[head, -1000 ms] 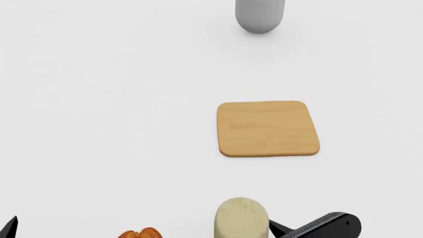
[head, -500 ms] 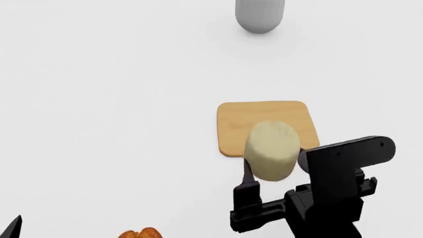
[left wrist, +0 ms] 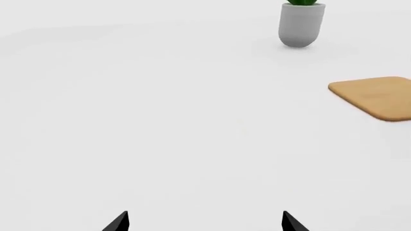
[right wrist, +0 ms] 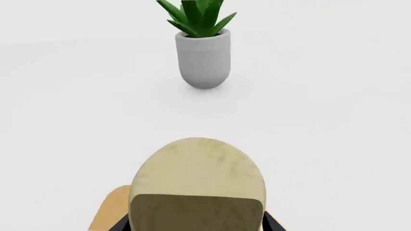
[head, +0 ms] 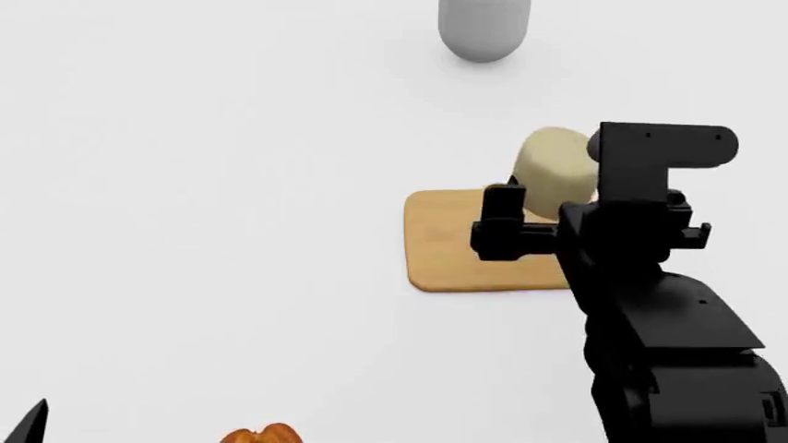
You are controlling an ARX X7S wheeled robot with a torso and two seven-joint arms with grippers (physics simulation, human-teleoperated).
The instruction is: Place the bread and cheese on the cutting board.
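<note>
One cheese [head: 552, 159], clamped in the right gripper [head: 537, 205], is held above the far edge of the single cutting board [head: 449, 249], which carries nothing. One bread [head: 261, 435] lies on the table [head: 197, 185], nearer the robot than the board. The left gripper [left wrist: 204, 222] hangs with fingers spread and empty; one grey pot [right wrist: 203, 58] holding a green plant [right wrist: 195, 17] stands beyond the board.

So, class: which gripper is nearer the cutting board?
Right. The right gripper holds the cheese over the cutting board; the left gripper sits well off to its side.
</note>
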